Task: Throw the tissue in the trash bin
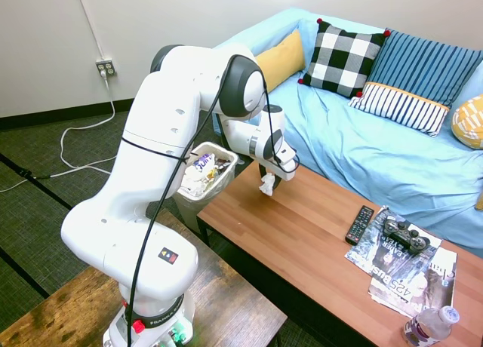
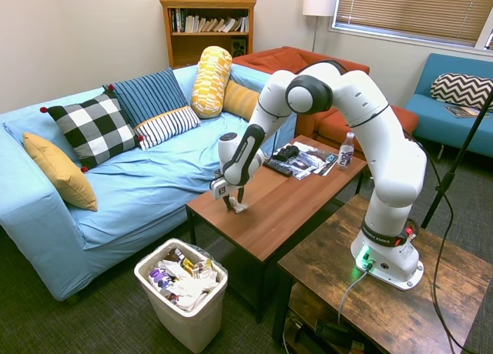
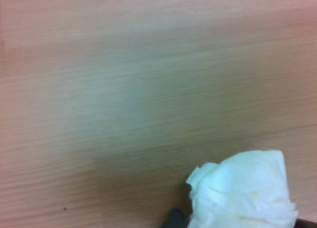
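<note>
The small white rectangular plastic trash bin [image 1: 202, 182], already holding crumpled papers and wrappers, stands on the floor just beside the worktop's end. Right of it, the hand [image 1: 266, 179] is starting to close on the small crumpled white tissue [image 1: 266, 184], still lying on the reddish-brown wooden worktop [image 1: 317, 234] near its bin-side end. To do this well, I'd lift clear of the edge, carry over the bin's mouth, and release only once centred.
</note>
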### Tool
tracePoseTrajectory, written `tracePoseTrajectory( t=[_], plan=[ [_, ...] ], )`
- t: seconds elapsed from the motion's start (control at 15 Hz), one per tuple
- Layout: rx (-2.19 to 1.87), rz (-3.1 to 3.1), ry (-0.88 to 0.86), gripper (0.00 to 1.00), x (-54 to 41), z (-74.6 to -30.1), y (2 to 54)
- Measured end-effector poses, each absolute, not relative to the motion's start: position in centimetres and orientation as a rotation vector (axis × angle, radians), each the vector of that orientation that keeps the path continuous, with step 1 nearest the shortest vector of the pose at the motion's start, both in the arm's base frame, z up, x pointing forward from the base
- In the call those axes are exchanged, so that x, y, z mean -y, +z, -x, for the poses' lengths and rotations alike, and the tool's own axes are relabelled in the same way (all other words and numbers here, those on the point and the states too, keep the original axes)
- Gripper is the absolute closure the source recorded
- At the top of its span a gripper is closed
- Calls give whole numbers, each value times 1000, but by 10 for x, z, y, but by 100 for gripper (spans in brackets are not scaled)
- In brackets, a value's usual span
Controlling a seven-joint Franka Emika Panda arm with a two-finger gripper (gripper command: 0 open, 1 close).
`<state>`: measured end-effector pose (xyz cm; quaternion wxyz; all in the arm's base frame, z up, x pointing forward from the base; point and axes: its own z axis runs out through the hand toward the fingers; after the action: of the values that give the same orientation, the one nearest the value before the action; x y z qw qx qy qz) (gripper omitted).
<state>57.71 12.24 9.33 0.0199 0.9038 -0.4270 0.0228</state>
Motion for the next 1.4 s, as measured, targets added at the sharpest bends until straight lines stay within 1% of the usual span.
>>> tracePoseTrajectory(
  t=[0.4,0.53,0.6,0.8,0.93,1.07,1.27,1.33,1.4],
  plan=[
    [1327,-2820,66,100,-122,-580,96],
    [1311,-2853,85,100,-131,-583,111],
    [1294,-2876,97,100,-142,-585,127],
    [1182,-2939,123,100,-201,-582,183],
    [1094,-2961,139,100,-256,-575,203],
    [1008,-2978,140,100,-309,-563,205],
    [902,-2990,109,100,-370,-547,187],
    [881,-2987,89,0,-385,-542,178],
    [867,-2983,72,0,-396,-536,168]
  ],
)
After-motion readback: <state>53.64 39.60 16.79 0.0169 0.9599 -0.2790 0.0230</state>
